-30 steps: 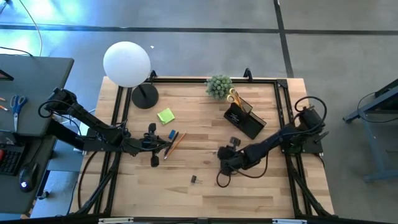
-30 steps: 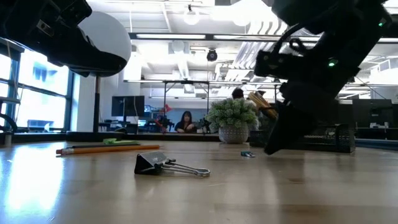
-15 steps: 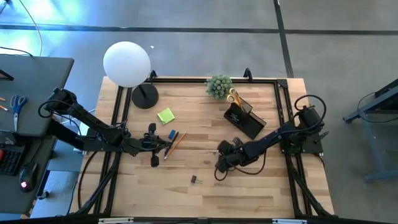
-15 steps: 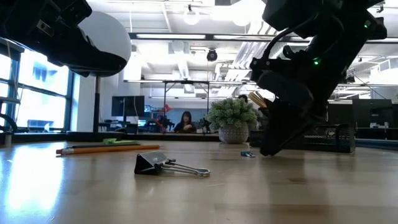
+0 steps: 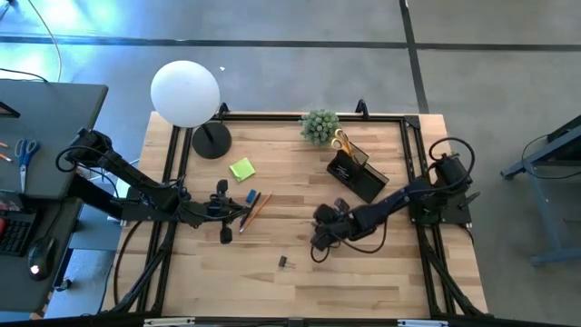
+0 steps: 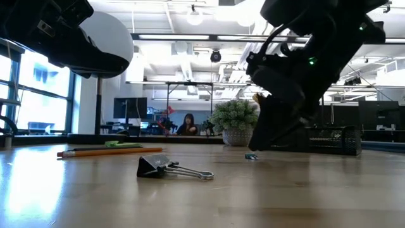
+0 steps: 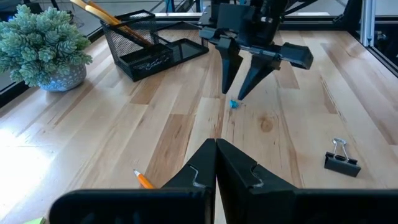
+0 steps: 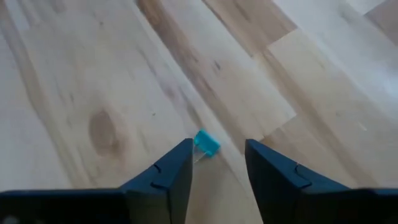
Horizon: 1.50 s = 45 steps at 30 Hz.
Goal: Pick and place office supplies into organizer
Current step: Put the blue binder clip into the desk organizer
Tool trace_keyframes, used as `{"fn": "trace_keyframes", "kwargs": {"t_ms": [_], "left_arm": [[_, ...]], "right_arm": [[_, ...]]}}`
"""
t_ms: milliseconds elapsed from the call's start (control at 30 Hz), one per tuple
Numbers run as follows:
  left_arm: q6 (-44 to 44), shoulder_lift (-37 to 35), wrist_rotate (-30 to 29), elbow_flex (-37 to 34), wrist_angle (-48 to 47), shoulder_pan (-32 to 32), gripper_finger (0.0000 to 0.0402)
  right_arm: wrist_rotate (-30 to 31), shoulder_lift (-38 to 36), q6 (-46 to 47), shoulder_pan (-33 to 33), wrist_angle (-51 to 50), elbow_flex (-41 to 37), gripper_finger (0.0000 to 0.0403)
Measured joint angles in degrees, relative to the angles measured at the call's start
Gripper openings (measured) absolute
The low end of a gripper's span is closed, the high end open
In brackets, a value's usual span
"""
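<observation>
The right claw [image 7: 239, 93] points down at the tabletop [image 7: 298, 99], fingers spread around a tiny blue clip [image 8: 206, 143] lying between the tips. The left claw [image 7: 216, 149], pressed together, waits well apart.

High view: straight down over the whole bench [image 5: 300, 282]. Low view: level at bench-top. My wrist views sit close; both share the tiny blue clip [image 7: 234, 104].
</observation>
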Motion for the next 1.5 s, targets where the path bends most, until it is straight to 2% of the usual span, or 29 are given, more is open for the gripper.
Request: {"fn": "trace_keyframes", "kwargs": {"t_ms": [467, 567, 867, 1033, 1233, 1500], "left_arm": [[0.02, 0.0, 0.0, 0.0, 0.0, -0.01, 0.0001], [0.02, 0.0, 0.0, 0.0, -0.04, -0.02, 0.0001], [0.02, 0.0, 0.0, 0.0, -0.07, -0.02, 0.0001], [0.02, 0.0, 0.0, 0.0, -0.07, 0.0, 0.0001], [0.02, 0.0, -0.01, 0.0, -0.15, -0.01, 0.0001], [0.02, 0.0, 0.0, 0.0, -0.45, -0.01, 0.0001]], "right_arm": [[-1.51, 4.06, -3.36, -1.31, 1.37, 0.35, 0.0138], [-1.91, 3.96, -8.46, -1.33, 1.76, 0.31, 0.0138], [-3.55, 3.98, -33.89, -1.37, 1.5, 0.33, 0.0137], [-4.67, 3.85, -43.88, -1.48, 0.24, 0.42, 0.0137], [-4.85, 3.12, -51.3, -1.48, -1.19, 0.39, 0.0137], [-5.72, -2.78, -54.33, -1.14, -11.61, -0.14, 0.0137]]}}
